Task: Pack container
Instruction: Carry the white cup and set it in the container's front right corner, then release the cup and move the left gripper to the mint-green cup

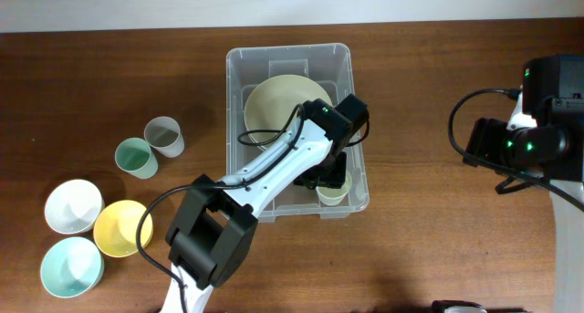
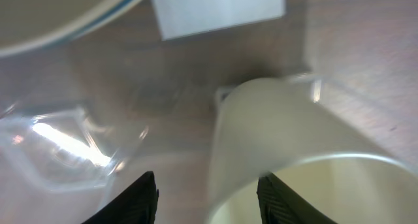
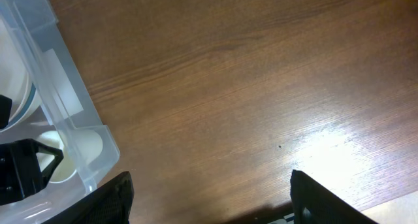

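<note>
The container is a clear plastic bin at the table's middle; its corner also shows in the right wrist view. A cream bowl lies inside it at the back. A cream cup stands in its front right corner. My left gripper reaches into that corner. In the left wrist view it is open, straddling the cup's wall, one finger inside the cup. The white label shows on the base. My right gripper is open and empty over bare table, right of the container.
Left of the container stand a grey cup and a green cup. At the front left are a white bowl, a yellow bowl and a light blue bowl. The right arm is at the table's right edge.
</note>
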`<action>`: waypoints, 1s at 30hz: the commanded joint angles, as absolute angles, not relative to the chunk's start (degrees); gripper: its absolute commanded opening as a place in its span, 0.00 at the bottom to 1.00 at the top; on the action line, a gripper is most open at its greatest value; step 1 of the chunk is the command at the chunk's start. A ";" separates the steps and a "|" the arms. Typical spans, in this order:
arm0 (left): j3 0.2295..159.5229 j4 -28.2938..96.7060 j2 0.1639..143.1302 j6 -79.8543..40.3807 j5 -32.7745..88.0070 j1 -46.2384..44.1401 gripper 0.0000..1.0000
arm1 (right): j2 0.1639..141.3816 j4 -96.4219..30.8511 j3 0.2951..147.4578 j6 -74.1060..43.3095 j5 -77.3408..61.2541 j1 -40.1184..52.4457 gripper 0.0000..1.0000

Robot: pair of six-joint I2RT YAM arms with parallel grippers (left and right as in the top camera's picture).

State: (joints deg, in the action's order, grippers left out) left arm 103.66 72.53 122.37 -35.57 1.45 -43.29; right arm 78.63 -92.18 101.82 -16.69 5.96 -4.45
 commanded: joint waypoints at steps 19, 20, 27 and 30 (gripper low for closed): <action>115.37 87.85 96.53 -31.22 -14.81 -3.86 0.81 | 78.87 -91.77 101.41 -16.29 5.61 -4.14 0.73; 114.15 87.48 96.53 -31.22 -14.61 -1.17 0.81 | 78.87 -91.77 101.41 -16.29 5.61 -4.16 0.73; 100.27 79.79 96.62 -31.18 -10.39 10.07 0.85 | 78.87 -91.74 101.41 -16.29 5.61 -4.16 0.73; 92.25 73.93 96.62 -31.14 -10.09 12.29 0.86 | 78.85 -91.77 101.41 -16.29 5.61 -4.16 0.73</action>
